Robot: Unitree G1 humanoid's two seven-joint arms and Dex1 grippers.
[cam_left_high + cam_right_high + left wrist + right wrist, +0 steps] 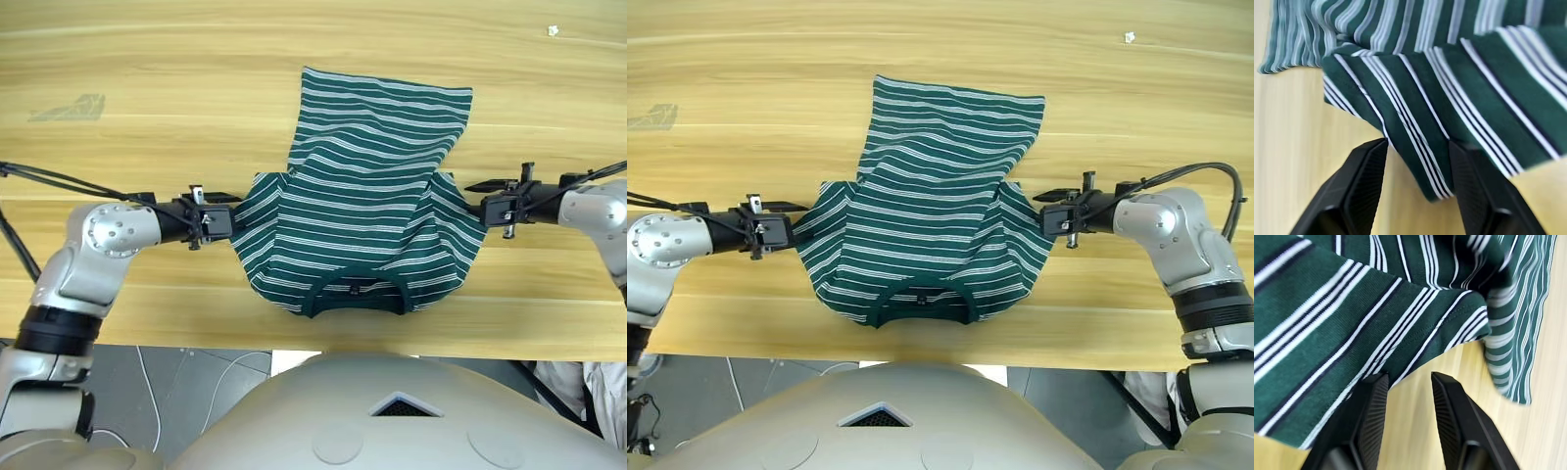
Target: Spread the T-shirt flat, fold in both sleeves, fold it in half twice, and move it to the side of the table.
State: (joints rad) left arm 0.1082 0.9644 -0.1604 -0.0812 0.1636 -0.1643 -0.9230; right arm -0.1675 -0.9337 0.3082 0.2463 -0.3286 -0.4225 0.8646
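Note:
A dark green T-shirt with white stripes [367,196] lies on the wooden table [137,147], its collar [358,287] toward the near edge and its hem at the far end. The body is rumpled, with both sleeves bunched against the sides. My left gripper [235,217] sits at the shirt's left sleeve. In the left wrist view it [1418,147] is open, with the sleeve edge [1415,147] lying between its fingers. At the right sleeve, my right gripper [470,203] is also open [1409,377], the striped sleeve edge [1376,333] just at its fingertips.
The table's near edge [147,345] runs close below the collar. A small white scrap [554,30] lies at the far right, and a faint grey mark [71,108] at the far left. Bare wood extends on both sides and beyond the hem.

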